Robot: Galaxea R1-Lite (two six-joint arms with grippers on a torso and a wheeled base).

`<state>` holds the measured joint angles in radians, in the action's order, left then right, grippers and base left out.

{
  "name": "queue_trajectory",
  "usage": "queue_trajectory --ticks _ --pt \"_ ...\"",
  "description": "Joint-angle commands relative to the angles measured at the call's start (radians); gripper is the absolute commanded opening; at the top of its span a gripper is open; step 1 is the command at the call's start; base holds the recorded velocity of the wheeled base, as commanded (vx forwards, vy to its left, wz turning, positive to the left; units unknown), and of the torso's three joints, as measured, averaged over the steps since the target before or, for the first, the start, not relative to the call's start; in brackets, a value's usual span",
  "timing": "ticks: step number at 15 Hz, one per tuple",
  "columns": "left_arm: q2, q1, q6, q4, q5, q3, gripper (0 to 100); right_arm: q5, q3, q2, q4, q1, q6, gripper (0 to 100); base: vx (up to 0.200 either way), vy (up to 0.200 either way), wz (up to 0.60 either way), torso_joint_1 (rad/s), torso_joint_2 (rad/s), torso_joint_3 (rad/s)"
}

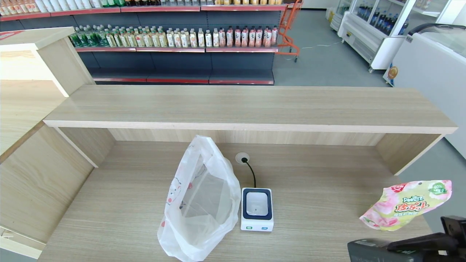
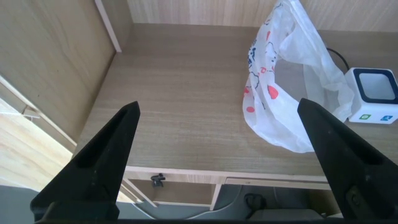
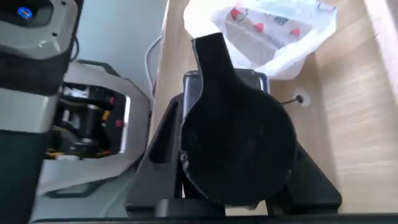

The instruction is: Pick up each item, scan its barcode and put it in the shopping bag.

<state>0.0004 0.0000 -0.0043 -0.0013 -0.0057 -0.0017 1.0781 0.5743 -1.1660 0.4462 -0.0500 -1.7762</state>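
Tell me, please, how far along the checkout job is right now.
Done: nothing that shows; the shopping bag stands open beside the scanner and looks empty. In hand: the right tool holds a dark, boxy pack up over the right end of the counter, well away from the scanner, so it is probably unscanned. The left tool hangs open over the counter's left part. Left: scan the pack and the pink pouch and bag them.

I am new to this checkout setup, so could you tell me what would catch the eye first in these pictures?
The pink pouch stands out most, lying on the right end of the wooden counter. Mid-counter, a white shopping bag stands open, with the barcode scanner close beside it, toward the robot's right.
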Motion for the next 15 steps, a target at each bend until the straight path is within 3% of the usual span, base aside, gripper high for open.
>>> queue_trajectory --ticks 1,3,5,7,9,11,15 --pt "0.0 0.0 0.0 0.0 0.0 0.0 100 -0.049 0.03 -0.017 -0.003 -0.002 0.451 0 0.0 0.0 0.0 0.0 0.0 0.0" --pt "0.0 0.0 0.0 0.0 0.0 0.0 100 -0.049 0.096 -0.073 -0.069 0.05 0.874 0 0.0 0.0 0.0 0.0 0.0 0.0" --pt "0.0 0.0 0.0 0.0 0.0 0.0 100 -0.058 0.125 -0.198 -0.288 0.076 1.305 0 0.0 0.0 0.0 0.0 0.0 0.0" --pt "0.0 0.0 0.0 0.0 0.0 0.0 100 -0.135 0.133 -0.317 -0.489 0.128 1.612 0 0.0 0.0 0.0 0.0 0.0 0.0" --pt "0.0 0.0 0.0 0.0 0.0 0.0 100 -0.323 0.124 -0.483 -0.735 0.259 1.966 0 0.0 0.0 0.0 0.0 0.0 0.0" --pt "0.0 0.0 0.0 0.0 0.0 0.0 100 -0.389 0.122 -0.583 -0.837 0.357 2.077 0 0.0 0.0 0.0 0.0 0.0 0.0" --pt "0.0 0.0 0.0 0.0 0.0 0.0 100 -0.504 0.13 -0.759 -1.028 0.475 2.078 0 0.0 0.0 0.0 0.0 0.0 0.0"
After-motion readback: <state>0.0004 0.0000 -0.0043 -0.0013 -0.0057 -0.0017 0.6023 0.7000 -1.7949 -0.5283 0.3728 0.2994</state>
